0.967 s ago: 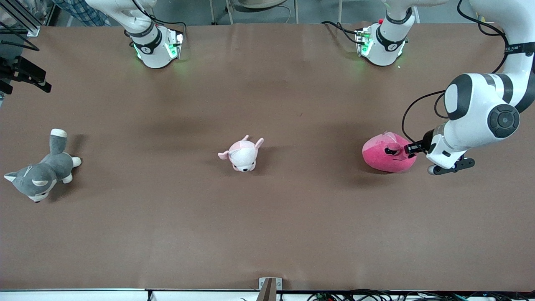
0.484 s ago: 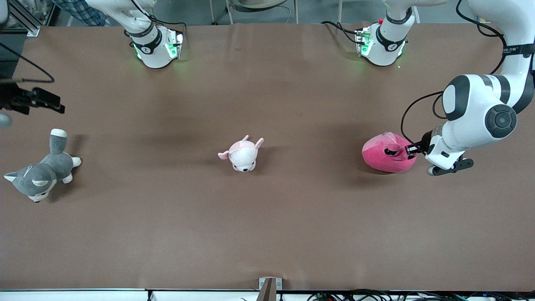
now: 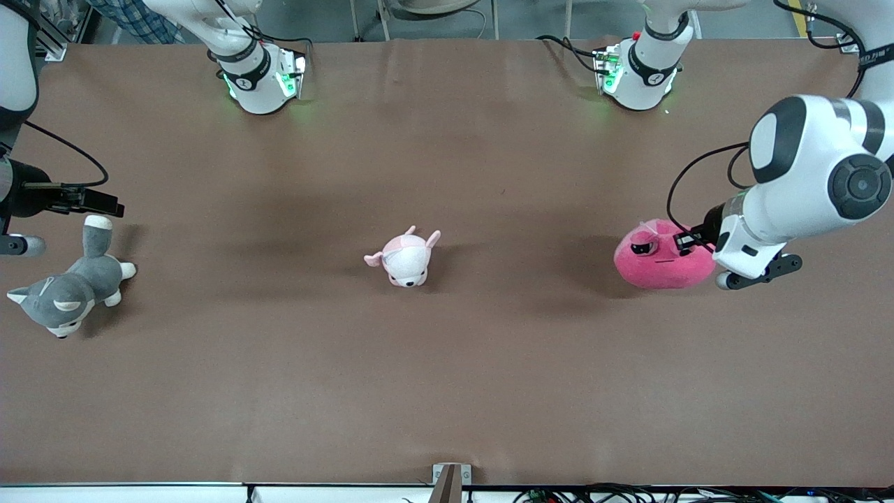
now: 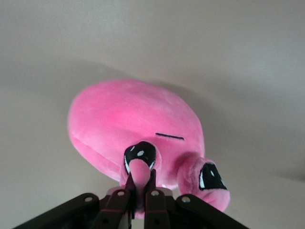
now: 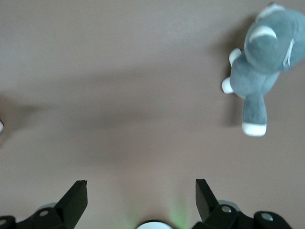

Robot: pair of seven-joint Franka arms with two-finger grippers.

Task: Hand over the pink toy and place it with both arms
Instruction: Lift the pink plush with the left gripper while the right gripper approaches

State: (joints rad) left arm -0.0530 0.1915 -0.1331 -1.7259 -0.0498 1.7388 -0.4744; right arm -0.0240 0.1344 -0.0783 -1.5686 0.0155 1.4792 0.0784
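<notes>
The pink toy (image 3: 658, 265), a round hot-pink plush with black droopy eyes, is near the left arm's end of the table. My left gripper (image 3: 688, 241) is shut on a lighter pink flap by one eye. In the left wrist view the toy (image 4: 133, 119) hangs from the closed left gripper (image 4: 140, 180) with its shadow on the table below. My right gripper (image 3: 105, 207) is open and empty over the right arm's end of the table, beside the husky's tail. Its fingers stand wide apart in the right wrist view (image 5: 141, 193).
A grey-and-white husky plush (image 3: 70, 290) lies at the right arm's end of the table and shows in the right wrist view (image 5: 262, 67). A small pale pink-and-white puppy plush (image 3: 405, 258) sits mid-table. The brown table surface (image 3: 447, 391) is bare nearer the front camera.
The left gripper has drawn the pink toy slightly toward the left arm's end, and the toy has turned. The right gripper has come in over the table next to the husky's tail.
</notes>
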